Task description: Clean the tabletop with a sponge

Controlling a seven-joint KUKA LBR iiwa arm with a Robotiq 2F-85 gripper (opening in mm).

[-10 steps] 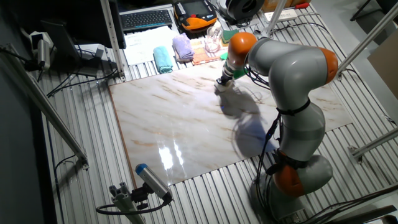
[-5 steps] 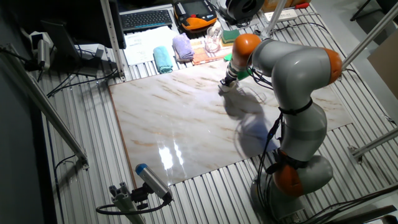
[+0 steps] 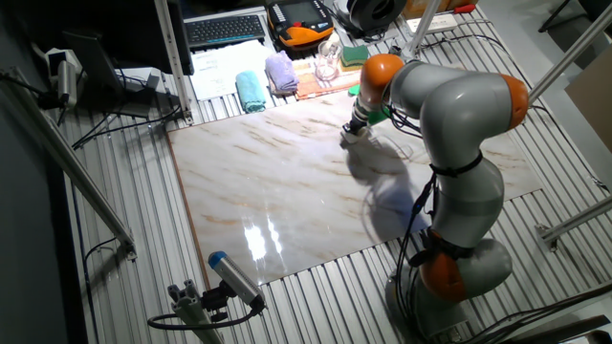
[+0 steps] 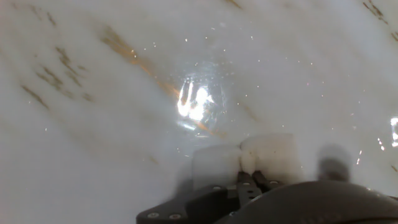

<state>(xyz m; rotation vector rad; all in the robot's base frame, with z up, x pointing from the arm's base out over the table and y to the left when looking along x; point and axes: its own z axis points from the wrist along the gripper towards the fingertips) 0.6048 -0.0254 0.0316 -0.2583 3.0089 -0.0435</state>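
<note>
The sponge (image 4: 245,163) sits pinched between the two fingers of the gripper (image 4: 250,180), its pale block bulging either side of the narrow jaws and pressed flat against the tabletop (image 3: 277,182). In the fixed view the sponge (image 3: 353,135) is on the far part of the slab, a little right of centre and near the back edge.

Over the last second the gripper (image 3: 355,129) has carried the sponge a short way to the right, while staying down on the surface. That reads as a wiping stroke in progress, so the cleaning appears to be under way and confined so far to the far strip.

Fine specks show on the glossy surface in the hand view; whether they are crumbs or glints cannot be told.

Room for movement: the broad near and left areas of the slab lie open, with nothing standing on them. Just beyond the back edge lie a teal cloth (image 3: 251,91), a lilac cloth (image 3: 280,72) and a glass (image 3: 327,63) on the ribbed metal bench (image 3: 124,239), so strokes pushed further back risk running off the edge into them.
</note>
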